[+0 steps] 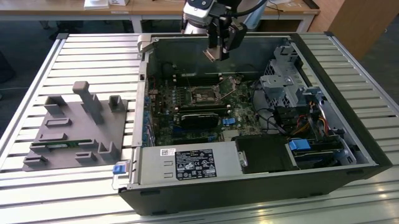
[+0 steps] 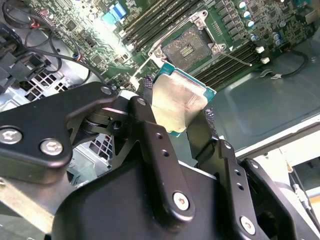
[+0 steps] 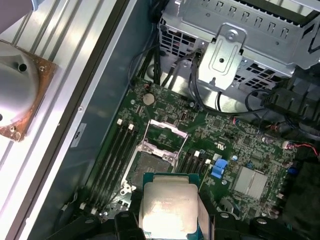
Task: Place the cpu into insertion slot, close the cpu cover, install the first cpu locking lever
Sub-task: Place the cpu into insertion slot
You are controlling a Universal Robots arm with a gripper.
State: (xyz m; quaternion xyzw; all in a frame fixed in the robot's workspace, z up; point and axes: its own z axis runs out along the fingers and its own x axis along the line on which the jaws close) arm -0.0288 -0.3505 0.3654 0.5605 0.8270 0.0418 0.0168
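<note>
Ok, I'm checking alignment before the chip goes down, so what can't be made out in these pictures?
- The underside of the cpu: it faces away in both wrist views.
- Two of its side edges, second wrist view: covered by the gripper, shut on it.
- Near edge of the insertion slot, first wrist view: behind the cpu.
- The slot's contacts, exterior view: too small to tell.

Second wrist view: gripped edges of cpu [image 2: 182, 97] hidden behind fingers [image 2: 150, 135] of the tool [image 2: 172, 112] clamping it | first wrist view: cpu [image 3: 169, 205] lost at picture's edge on the tool's side, insertion slot [image 3: 150, 167] partly covered by cpu | exterior view: arm [image 1: 203, 11] cut off at top edge, worktop [image 1: 93, 56] runs out of frame at bottom and both sides
</note>
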